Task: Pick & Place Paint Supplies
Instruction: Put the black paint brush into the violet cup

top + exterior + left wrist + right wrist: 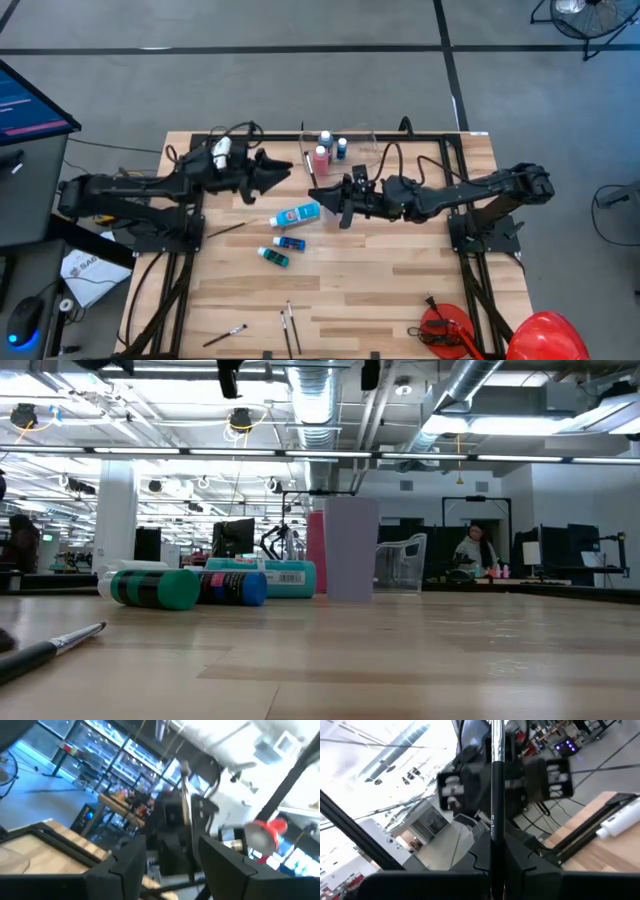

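Observation:
My right gripper [318,192] hangs above the table's middle, shut on a thin black brush [496,795]. The same brush [185,800] shows in the left wrist view, standing roughly upright. My left gripper [287,167] faces it from the left; it is open, and nothing is between its fingers [131,865]. Below them lie a light blue bottle [297,215], a blue one [290,243] and a teal one [274,257], all on their sides. A red bottle [321,158] stands by the clear tub [358,132]. My right gripper pinches the brush's black handle [496,862] between its two fingers. The fingers come roughly level from the table's right side and lie across the handle. The brush is lifted clear of the table, with its long part rising above the fingers.
Loose brushes lie at the left [225,229] and near the front edge [225,335] [290,325]. Small bottles [334,142] stand in the tub at the far edge. A pale purple cup [350,550] stands to the right of the lying bottles. A red object [445,330] sits at the near right corner.

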Tool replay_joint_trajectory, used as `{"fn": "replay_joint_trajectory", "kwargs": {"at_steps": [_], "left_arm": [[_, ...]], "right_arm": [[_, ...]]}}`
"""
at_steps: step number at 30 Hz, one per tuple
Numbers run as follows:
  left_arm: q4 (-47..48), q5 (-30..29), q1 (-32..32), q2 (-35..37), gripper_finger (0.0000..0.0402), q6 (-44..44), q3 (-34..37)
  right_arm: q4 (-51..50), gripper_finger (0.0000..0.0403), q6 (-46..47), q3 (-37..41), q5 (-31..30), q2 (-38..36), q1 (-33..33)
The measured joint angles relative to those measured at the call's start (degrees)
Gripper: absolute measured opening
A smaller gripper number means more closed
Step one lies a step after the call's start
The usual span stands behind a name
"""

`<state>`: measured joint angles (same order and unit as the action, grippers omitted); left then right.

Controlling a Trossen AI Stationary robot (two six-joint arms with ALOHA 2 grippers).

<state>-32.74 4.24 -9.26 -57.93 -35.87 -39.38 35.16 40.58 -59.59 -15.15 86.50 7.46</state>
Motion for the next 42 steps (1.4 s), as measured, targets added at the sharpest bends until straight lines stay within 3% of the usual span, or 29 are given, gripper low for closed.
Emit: {"fn": "replay_joint_trajectory", "kwargs": {"at_steps": [9, 27, 42], "left_arm": [[-8.0, 6.6, -2.1, -9.2, 0.0177, -4.6, -3.4], [-8.7, 6.8, -2.7, -12.0, 0.0175, -3.7, -7.1], [-8.6, 7.8, -2.7, -12.0, 0.0085, -3.4, -7.1]], "right_arm": [[-3.4, 0.0011, 1.5, 0.0, 0.1, 0.0, -0.5], [-4.9, 0.0011, 2.4, 0.0, 0.0, 0.0, -0.9], [-4.7, 0.0012, 2.6, 0.0, -0.1, 0.0, -1.3]]}}
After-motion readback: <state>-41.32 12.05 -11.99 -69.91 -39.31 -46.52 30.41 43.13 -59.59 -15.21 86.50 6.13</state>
